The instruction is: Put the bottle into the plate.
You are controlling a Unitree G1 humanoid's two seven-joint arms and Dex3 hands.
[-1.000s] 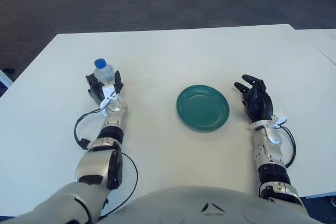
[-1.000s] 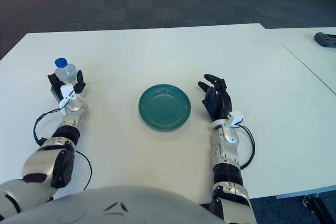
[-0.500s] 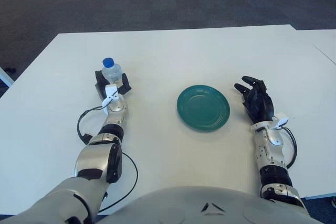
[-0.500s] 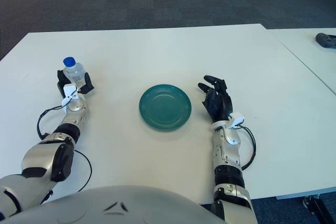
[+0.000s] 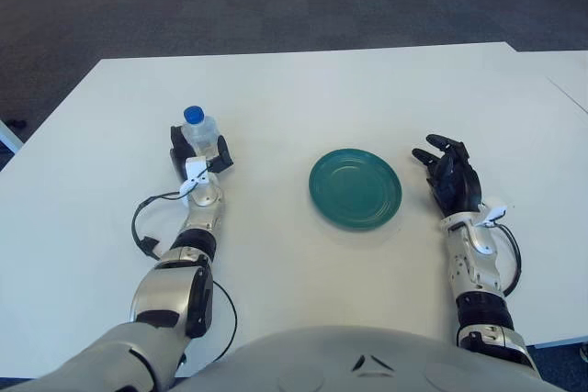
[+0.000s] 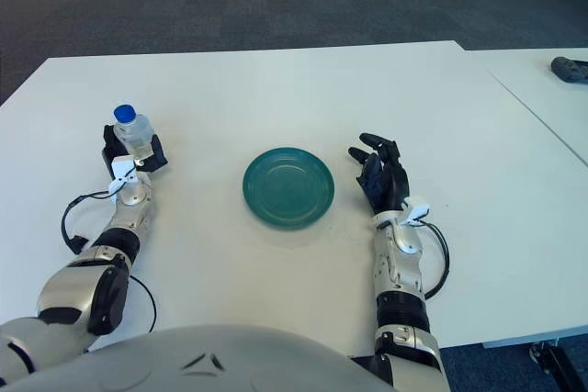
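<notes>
Bottle point(image 5: 198, 132) upright, blue cap up, clasped by left robot hand point(image 5: 199, 155); right robot hand point(image 5: 453, 176) spread, idle beside plate point(image 5: 355, 188).

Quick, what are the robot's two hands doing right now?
Left hand: closed around the bottle.
Right hand: open, holding nothing, beside the plate.

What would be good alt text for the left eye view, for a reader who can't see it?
The robot's left hand grips a small clear plastic bottle with a blue cap, upright at the left of a white table. A round teal plate sits empty at the centre, and the right hand rests open on the table just right of it.
</notes>
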